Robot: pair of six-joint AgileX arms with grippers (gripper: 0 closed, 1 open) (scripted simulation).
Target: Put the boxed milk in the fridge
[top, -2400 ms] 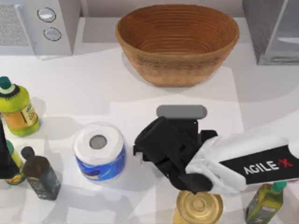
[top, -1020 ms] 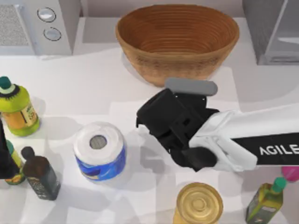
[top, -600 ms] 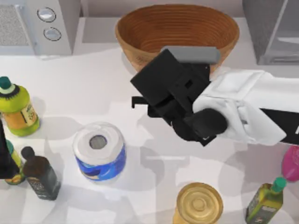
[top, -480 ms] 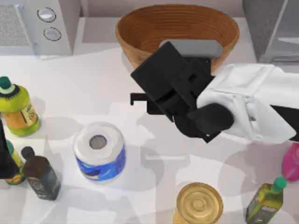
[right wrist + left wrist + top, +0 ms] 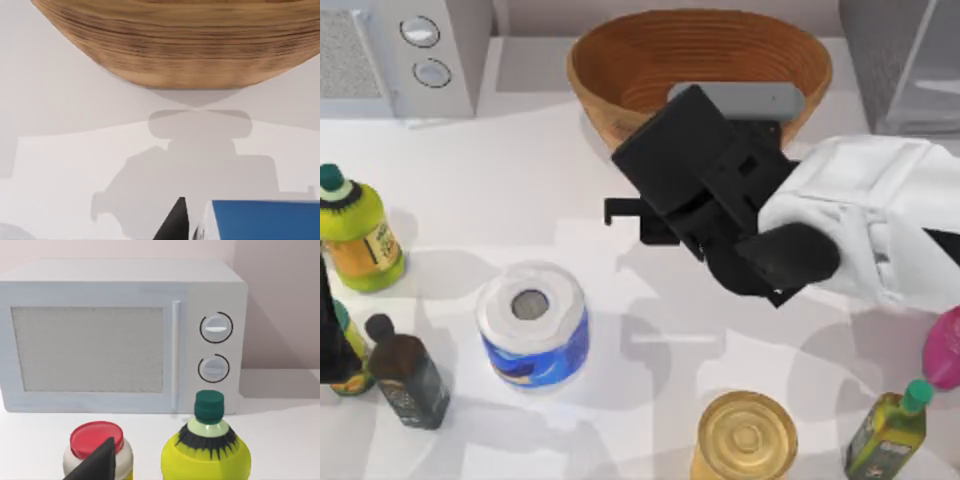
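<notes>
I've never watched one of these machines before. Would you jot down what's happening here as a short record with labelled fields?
Working arm: right gripper, raised above the table beside the basket
Holding: milk carton, its blue top beside one black finger
Destination: fridge at the table's far right corner
Other arm: left, parked at the table's left, facing the microwave
Nearby: paper roll, yellow bottle, tin can

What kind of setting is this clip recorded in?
Most likely a simulated kitchen counter: a white table with a microwave with two knobs, a grey fridge, a wicker basket and bottles. The right gripper carries the boxed milk near the basket.
</notes>
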